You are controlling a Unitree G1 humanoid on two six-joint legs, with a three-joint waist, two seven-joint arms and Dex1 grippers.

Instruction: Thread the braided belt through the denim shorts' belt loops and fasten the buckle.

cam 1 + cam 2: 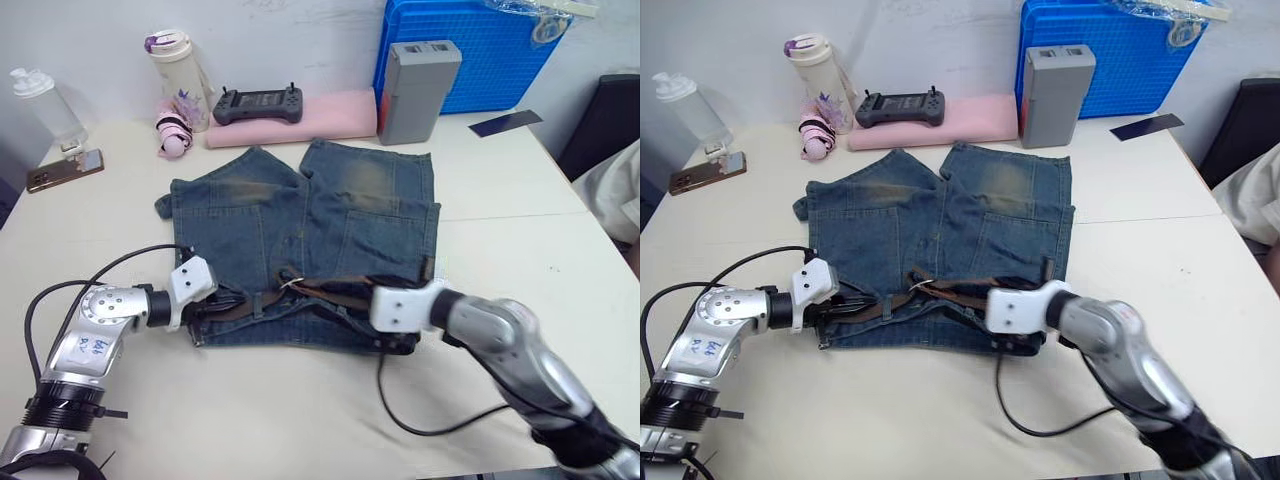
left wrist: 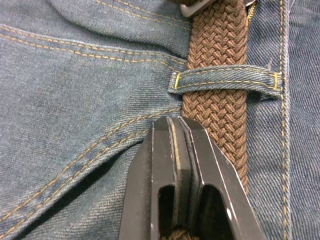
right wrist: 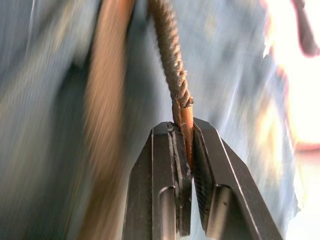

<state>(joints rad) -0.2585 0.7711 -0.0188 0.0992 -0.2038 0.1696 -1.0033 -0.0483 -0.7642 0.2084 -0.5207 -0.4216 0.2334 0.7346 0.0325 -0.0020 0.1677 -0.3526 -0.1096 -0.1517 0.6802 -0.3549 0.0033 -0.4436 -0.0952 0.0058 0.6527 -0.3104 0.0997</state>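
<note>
right tool (image 3: 186, 150) clamps braided belt (image 2: 215, 100) tip | left tool (image 2: 176, 145) closed | belt lies along waistband

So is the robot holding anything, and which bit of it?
Yes. The right hand pinches the tan leather tip of the dark brown braided belt. The left hand is shut, gripping nothing visible.

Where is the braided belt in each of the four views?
Left eye: braided belt along the denim shorts' waistband.
Right eye: belt on the same waistband.
Left wrist: belt under a belt loop.
Right wrist: tan tip clamped in the right tool.
Shared landmark: the shorts' denim.
</note>
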